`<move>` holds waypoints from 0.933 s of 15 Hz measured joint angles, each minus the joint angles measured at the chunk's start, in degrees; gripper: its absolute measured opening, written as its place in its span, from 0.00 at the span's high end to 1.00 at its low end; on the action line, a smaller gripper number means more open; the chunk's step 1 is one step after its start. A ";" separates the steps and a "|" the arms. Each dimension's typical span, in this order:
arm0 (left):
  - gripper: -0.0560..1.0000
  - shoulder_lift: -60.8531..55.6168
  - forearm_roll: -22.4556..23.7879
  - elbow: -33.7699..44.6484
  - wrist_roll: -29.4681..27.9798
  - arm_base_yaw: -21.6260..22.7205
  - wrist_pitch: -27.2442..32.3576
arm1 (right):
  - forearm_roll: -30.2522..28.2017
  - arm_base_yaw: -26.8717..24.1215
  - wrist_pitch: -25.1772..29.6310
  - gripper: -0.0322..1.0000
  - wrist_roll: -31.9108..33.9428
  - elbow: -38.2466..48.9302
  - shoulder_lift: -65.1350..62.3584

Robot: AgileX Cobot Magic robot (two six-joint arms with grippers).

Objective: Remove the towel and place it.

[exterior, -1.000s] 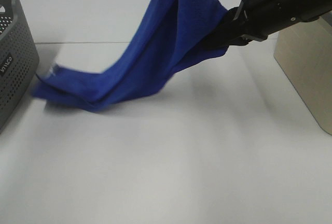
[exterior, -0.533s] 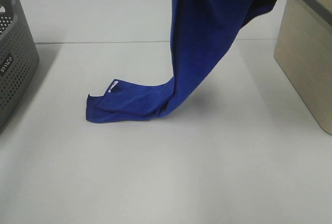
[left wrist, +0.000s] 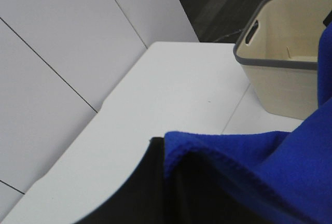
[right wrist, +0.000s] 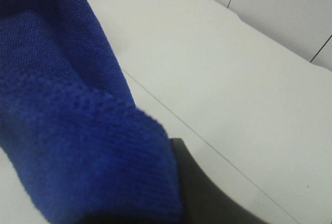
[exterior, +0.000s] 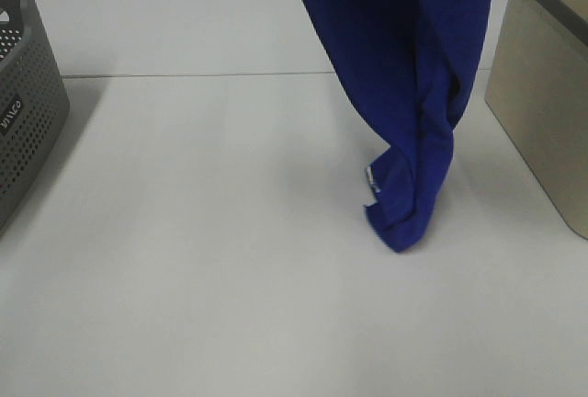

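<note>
Above white table [exterior: 184, 277], towel [exterior: 404, 75] hangs clear of it, left hand [left wrist: 158, 182] and right hand [right wrist: 199, 193] seemingly clamped on it, panelled wall [left wrist: 52, 53]

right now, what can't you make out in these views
Towel top and both grips: cut off by the high view's upper edge.
Left fingers, right fingers: mostly covered by towel in wrist views.
Grey basket, beige basket: cropped by side edges.

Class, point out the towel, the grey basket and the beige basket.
towel [exterior: 404, 66], exterior high view, hanging middle.
grey basket [exterior: 28, 130], exterior high view, perforated side wall.
beige basket [exterior: 542, 112], exterior high view, plain side wall.
</note>
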 joint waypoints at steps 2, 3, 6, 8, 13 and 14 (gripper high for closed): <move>0.95 -2.18 0.46 -0.17 0.06 0.00 -1.43 | 0.17 0.00 1.26 0.95 0.34 -2.98 -0.06; 0.95 -3.15 1.03 -0.23 0.06 0.00 -1.95 | 0.17 0.00 1.32 0.95 0.46 -3.50 -0.06; 0.95 -4.35 3.32 -0.29 0.06 0.00 -2.23 | 0.06 0.00 0.06 0.95 0.40 -3.44 -0.06; 0.95 -4.35 4.35 -0.29 0.06 0.00 -1.66 | -1.38 0.00 -1.89 0.95 0.40 -3.44 -0.06; 0.95 -4.24 18.16 -0.29 -2.35 0.00 0.34 | -9.45 0.00 -7.33 0.95 0.34 -3.44 -0.06; 0.95 -4.13 18.91 -0.29 -2.46 0.00 0.40 | -9.45 0.00 -7.62 0.95 0.34 -3.44 -0.06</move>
